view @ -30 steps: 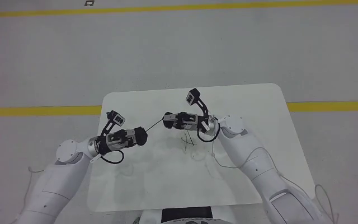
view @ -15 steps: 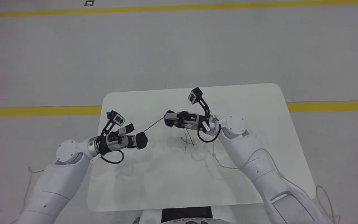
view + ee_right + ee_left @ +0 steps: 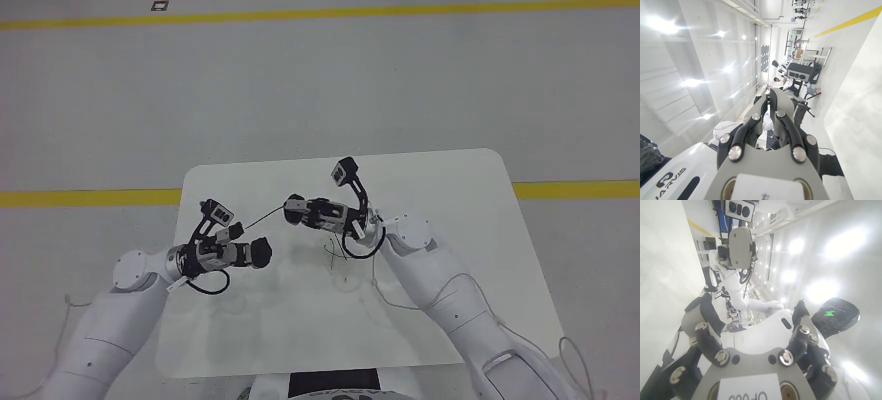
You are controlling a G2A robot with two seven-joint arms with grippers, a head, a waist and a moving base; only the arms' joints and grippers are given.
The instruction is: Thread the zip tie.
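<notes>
a thin black plastic zip tie (image 3: 266,218) hangs above the white table (image 3: 450,300), slanting from the right gripper (image 3: 291,209), fingers pressed together, apparently on its far end, left and nearer toward the left gripper (image 3: 264,250), fingers spread and empty. the tie's head is too small to make out.

Both arms angle inward, the left gripper (image 3: 262,250) spread wide, the right gripper (image 3: 291,208) pinched closed near it.

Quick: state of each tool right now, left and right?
Left tool: open.
Right tool: closed, holding the zip tie.
</notes>
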